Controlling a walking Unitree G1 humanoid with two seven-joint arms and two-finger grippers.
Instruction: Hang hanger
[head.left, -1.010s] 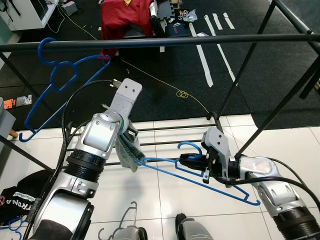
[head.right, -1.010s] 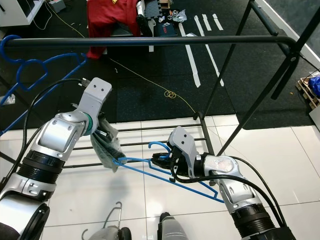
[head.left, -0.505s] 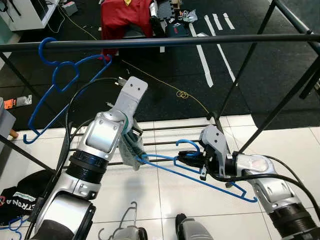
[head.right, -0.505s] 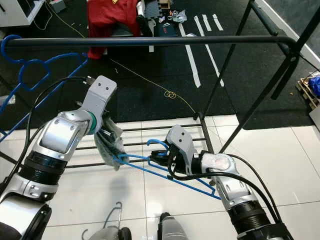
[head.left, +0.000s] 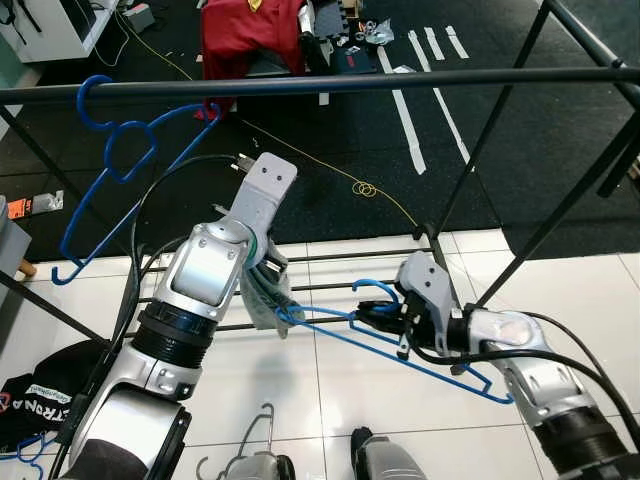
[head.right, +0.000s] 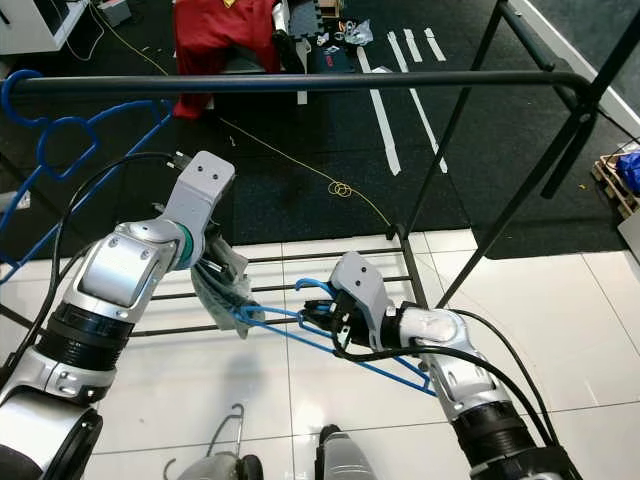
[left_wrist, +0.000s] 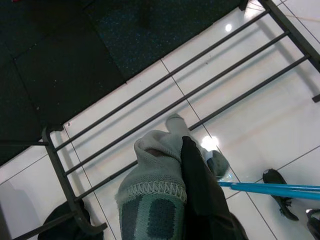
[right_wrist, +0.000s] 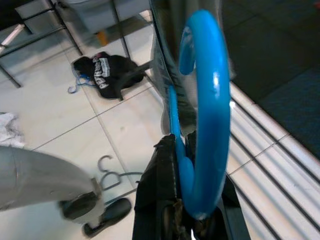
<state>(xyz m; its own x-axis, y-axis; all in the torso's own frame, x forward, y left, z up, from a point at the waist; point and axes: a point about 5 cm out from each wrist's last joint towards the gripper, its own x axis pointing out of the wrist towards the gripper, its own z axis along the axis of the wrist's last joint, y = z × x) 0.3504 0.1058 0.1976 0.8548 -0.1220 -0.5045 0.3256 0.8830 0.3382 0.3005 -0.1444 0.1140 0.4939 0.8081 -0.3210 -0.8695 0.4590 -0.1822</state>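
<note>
Below the black rail (head.left: 400, 80), the right gripper (head.left: 385, 318) is clamping the blue hanger (head.left: 420, 350) by its neck — the left gripper (head.left: 268, 290) is pinching a grey-green cloth (left_wrist: 155, 175) at the hanger's end.

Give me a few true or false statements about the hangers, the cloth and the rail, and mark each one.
1. The right claw grips a blue hanger near its hook. True.
2. That hanger already hangs on the top rail. False: it is held low, well below the rail, above the white tiles.
3. The left claw holds a grey-green cloth. True.
4. Another blue hanger hangs on the rail toward the robot's left. True.
5. The cloth is draped over the top rail. False: it is in the left claw, beside one end of the held hanger.
</note>
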